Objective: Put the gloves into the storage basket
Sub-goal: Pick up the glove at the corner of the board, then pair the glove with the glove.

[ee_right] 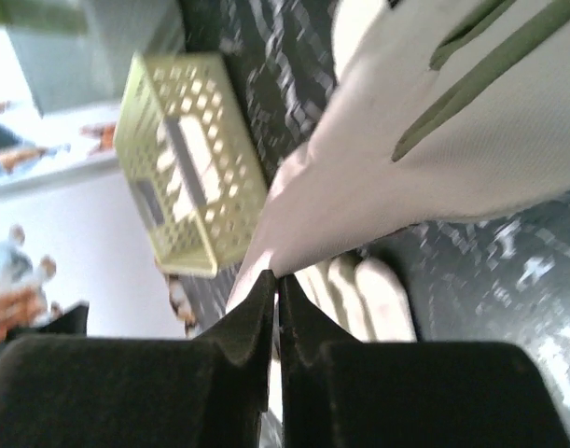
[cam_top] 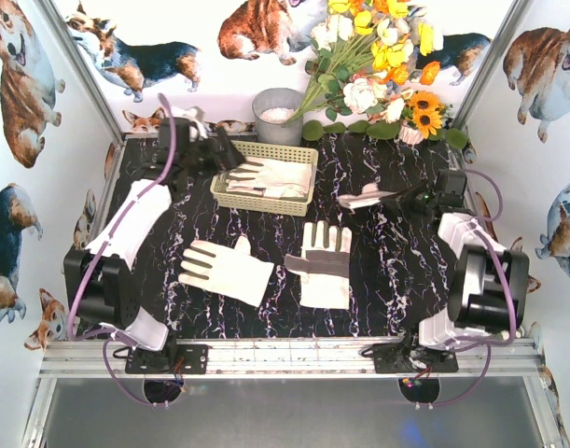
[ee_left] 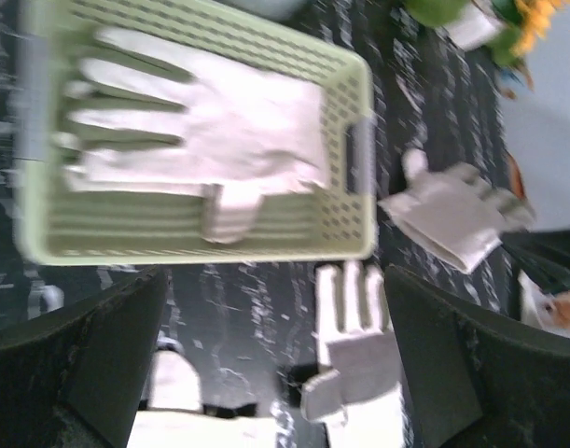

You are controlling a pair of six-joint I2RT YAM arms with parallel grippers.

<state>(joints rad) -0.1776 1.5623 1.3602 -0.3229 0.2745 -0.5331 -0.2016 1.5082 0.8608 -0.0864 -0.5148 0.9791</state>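
My right fingers (ee_right: pixel 219 373) are clenched on an edge of one cream-white fabric glove (ee_right: pixel 434 140), held off the black marbled table (cam_top: pixel 396 280) near its right edge. My left gripper (cam_top: pixel 221 155) is released, jaws wide, above the pale yellow lattice plastic basket (cam_top: pixel 263 200) at the rear edge. A second glove (cam_top: pixel 271 175) lies inside. A third glove (cam_top: pixel 227 269) and a fourth glove (cam_top: pixel 324 264) lie flat mid-table.

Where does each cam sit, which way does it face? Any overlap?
Top: above and behind the bases, looking down at the table; left arm and right arm show.
Left wrist: near the basket, looking down at it; open left gripper at bottom.
Right wrist: low, facing basket side-on; right gripper shut on a glove.
Shared: all see the basket.
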